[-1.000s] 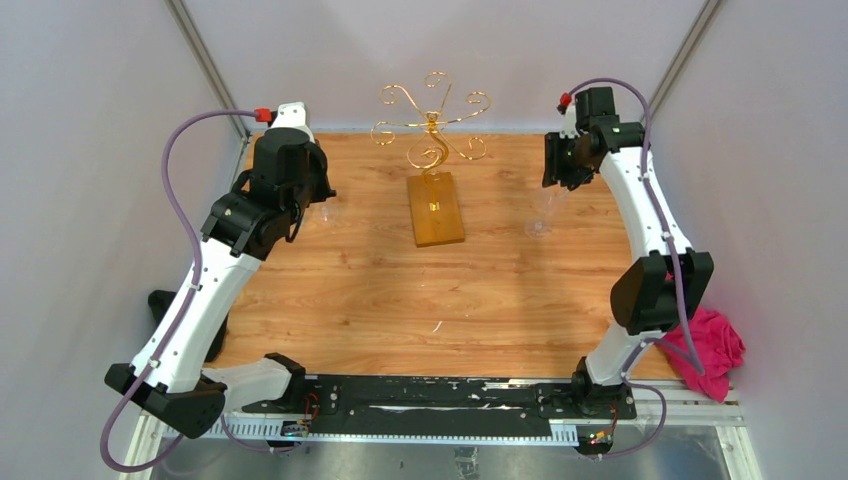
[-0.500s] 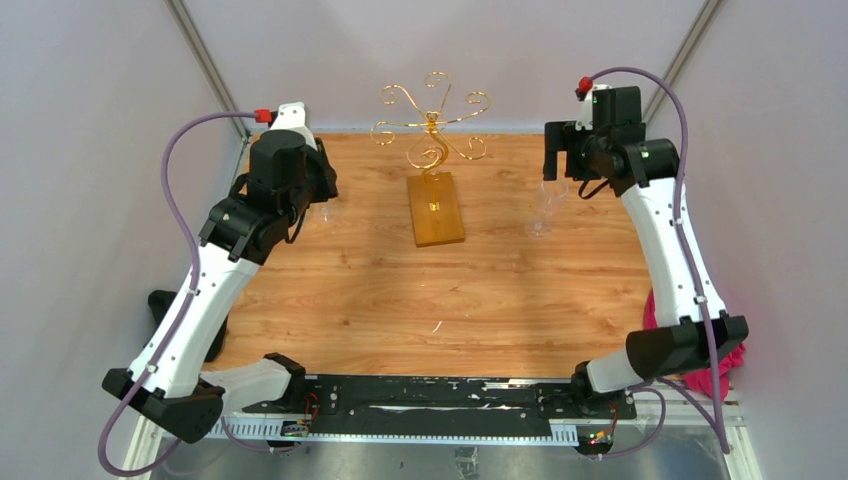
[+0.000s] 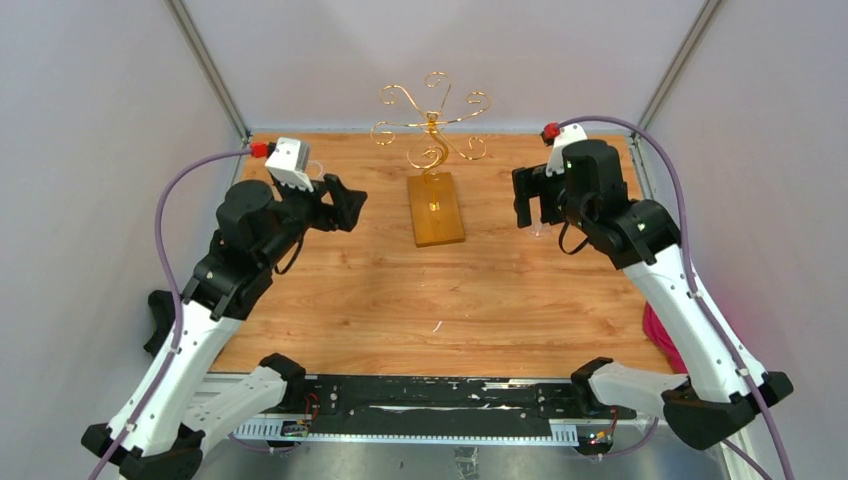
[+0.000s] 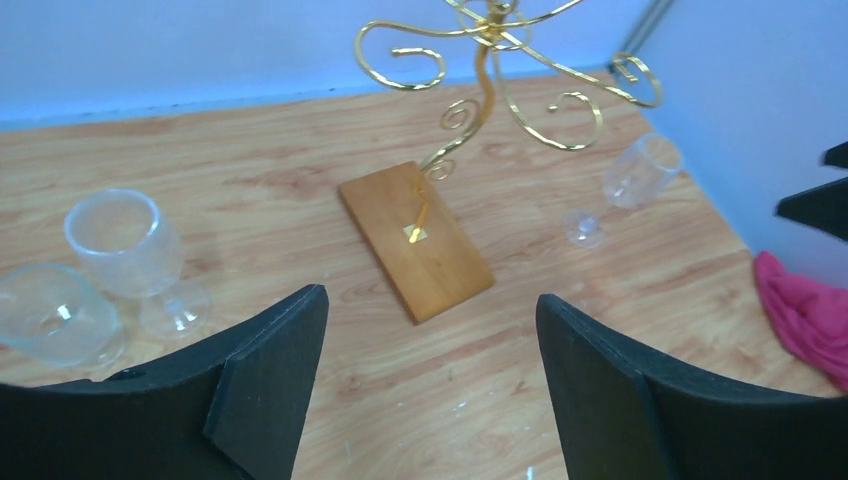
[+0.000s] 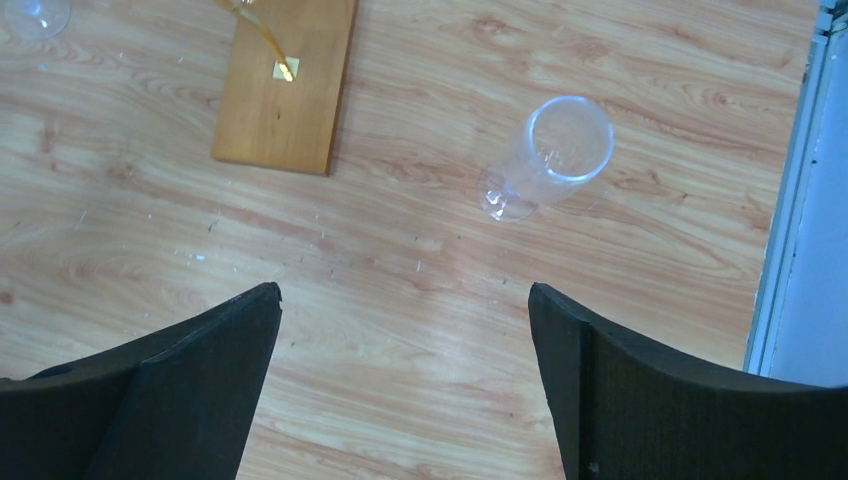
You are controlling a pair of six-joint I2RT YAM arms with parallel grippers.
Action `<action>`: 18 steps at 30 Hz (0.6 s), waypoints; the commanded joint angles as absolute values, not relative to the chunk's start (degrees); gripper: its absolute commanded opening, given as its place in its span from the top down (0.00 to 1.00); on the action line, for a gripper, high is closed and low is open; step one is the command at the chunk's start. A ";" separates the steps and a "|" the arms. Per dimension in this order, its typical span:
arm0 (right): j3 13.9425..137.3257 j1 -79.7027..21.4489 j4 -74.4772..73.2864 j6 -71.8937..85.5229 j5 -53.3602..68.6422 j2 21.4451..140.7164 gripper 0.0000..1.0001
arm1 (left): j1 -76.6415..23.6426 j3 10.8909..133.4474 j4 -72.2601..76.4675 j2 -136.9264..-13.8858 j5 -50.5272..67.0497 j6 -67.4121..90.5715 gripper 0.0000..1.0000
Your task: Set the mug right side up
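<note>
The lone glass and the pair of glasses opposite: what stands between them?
The gold wire stand on its wooden base, seen in the left wrist view.

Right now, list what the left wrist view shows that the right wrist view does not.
Only left wrist: the stand's gold scrolls, the pink cloth, and two glasses side by side (the right wrist clips just one at its corner). Only right wrist: the metal rail at the table's edge. Both: the wooden base and the upright stemmed glass.
</note>
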State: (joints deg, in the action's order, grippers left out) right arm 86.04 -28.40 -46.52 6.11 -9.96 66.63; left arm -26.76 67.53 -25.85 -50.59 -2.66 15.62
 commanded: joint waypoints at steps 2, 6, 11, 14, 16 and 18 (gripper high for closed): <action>78.76 -32.70 -42.23 6.85 -13.53 61.90 0.01 | -27.40 61.82 -16.30 -44.06 5.01 13.23 0.13; 74.37 -33.80 -39.19 7.21 -13.80 59.42 0.01 | -27.42 60.33 -15.51 -42.03 6.50 11.87 0.04; 73.28 -34.23 -38.14 7.12 -14.12 58.51 0.01 | -27.42 60.04 -16.01 -42.07 6.05 11.42 0.02; 73.48 -34.33 -38.10 7.02 -13.66 58.45 0.01 | -27.42 60.02 -15.95 -42.26 5.86 11.59 0.01; 73.48 -34.33 -38.14 7.05 -13.50 58.45 0.01 | -27.42 60.07 -15.82 -42.48 5.76 11.60 0.01; 73.31 -34.39 -38.22 6.92 -13.44 58.45 0.01 | -27.42 60.20 -15.97 -42.91 5.82 11.60 0.01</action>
State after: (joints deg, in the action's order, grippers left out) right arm 73.54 -33.41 -39.16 6.42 -12.27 59.29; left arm -27.09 60.69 -17.17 -42.30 4.99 12.40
